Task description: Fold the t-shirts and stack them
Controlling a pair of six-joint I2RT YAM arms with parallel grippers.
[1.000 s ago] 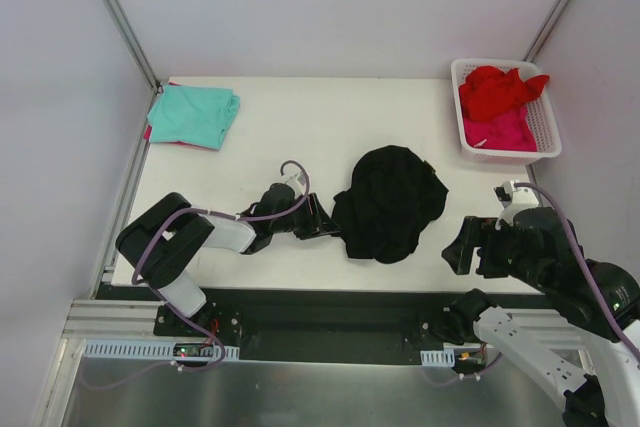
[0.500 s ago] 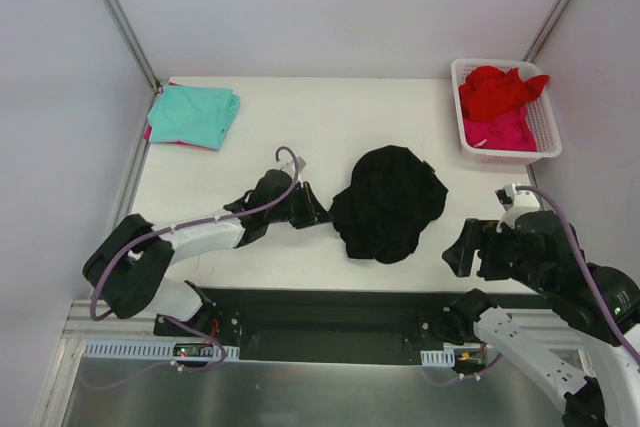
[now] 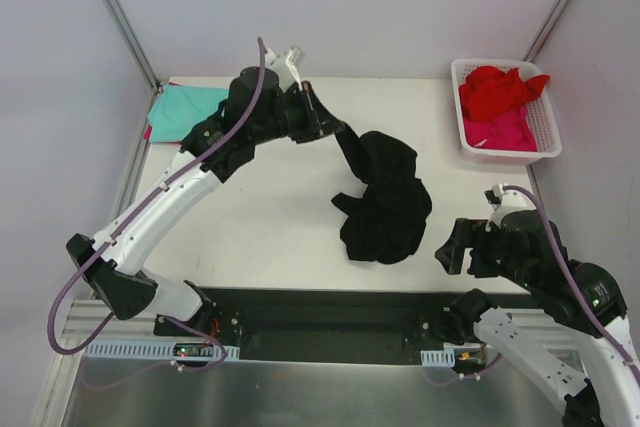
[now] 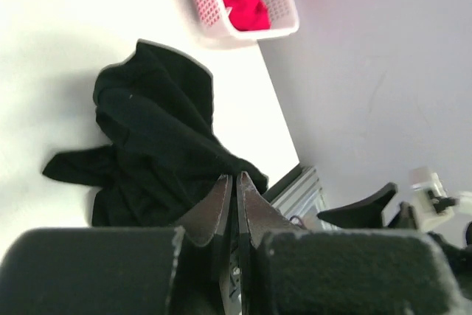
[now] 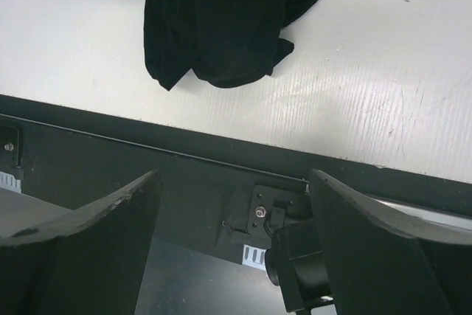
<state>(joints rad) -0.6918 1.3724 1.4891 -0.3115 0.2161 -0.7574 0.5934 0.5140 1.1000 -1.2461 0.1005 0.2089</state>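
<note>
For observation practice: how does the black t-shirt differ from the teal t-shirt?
The black t-shirt is crumpled; the teal t-shirt lies folded flat. The black one sits centrally, one edge pinched by the left tool; the teal one rests at the far-left corner. Both are on the table.

The black shirt [image 3: 385, 207] lay crumpled left of the basket [image 3: 553, 139], one end raised; the red shirt [image 3: 495, 92] and pink shirt [image 3: 500, 132] sat inside; the teal shirt [image 3: 175, 114] lay far left.

Left arm is stretched way out and forward, forearm raised, left end effector [image 3: 333, 130] pinched tight on the black t-shirt [image 3: 385, 202]. Right arm sits folded back near its base, right end effector [image 3: 455, 249] low with fingers spread wide, holding nothing.
</note>
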